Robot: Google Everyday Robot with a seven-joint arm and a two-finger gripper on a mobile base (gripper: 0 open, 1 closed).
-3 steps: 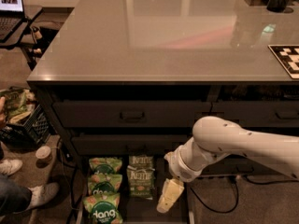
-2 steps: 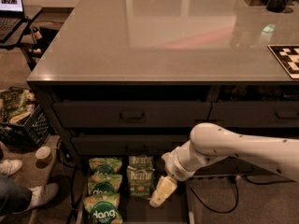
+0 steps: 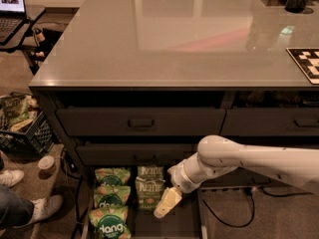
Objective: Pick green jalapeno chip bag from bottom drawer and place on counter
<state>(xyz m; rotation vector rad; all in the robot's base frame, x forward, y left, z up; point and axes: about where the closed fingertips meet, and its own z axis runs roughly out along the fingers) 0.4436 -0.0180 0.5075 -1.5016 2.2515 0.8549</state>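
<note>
1. We see the white arm point(image 3: 259, 159) come in from the right edge, below the counter point(image 3: 174, 39) and across the front of the cabinet. It bends at a rounded joint and angles down and to the left.
2. The cream gripper point(image 3: 166, 203) points down into the open bottom drawer point(image 3: 149, 227), its tip low over the drawer's dark inside.
3. We cannot tell whether the claw is released or clenched; nothing visibly hangs from it.
4. The green jalapeno chip bag point(image 3: 146, 193) lies flat in the drawer, just left of the gripper. We cannot tell whether the two touch.
5. A second olive bag point(image 3: 149, 173) lies just behind it.
6. Three brighter green dang bags point(image 3: 108, 199) lie in a column along the drawer's left side.
</note>
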